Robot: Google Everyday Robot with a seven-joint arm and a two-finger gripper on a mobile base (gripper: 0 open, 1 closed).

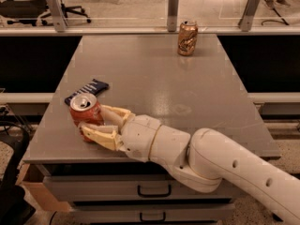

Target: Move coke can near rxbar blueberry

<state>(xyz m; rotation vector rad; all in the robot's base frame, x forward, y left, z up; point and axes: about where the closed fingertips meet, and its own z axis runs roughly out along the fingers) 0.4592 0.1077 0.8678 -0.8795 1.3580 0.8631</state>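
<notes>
The coke can (86, 112), red with a silver top, stands upright near the table's front left. My gripper (93, 120) is shut on it, one tan finger on each side, reaching in from the right on the white arm (187, 149). The rxbar blueberry (87, 90), a flat dark navy bar, lies just behind the can, its near end partly hidden by the can's top.
A tan-gold can (187, 38) stands at the far edge of the grey table (159, 83). Drawers (140, 191) sit under the tabletop. A cardboard box (33, 191) is on the floor at the left. Office chairs stand beyond the glass rail.
</notes>
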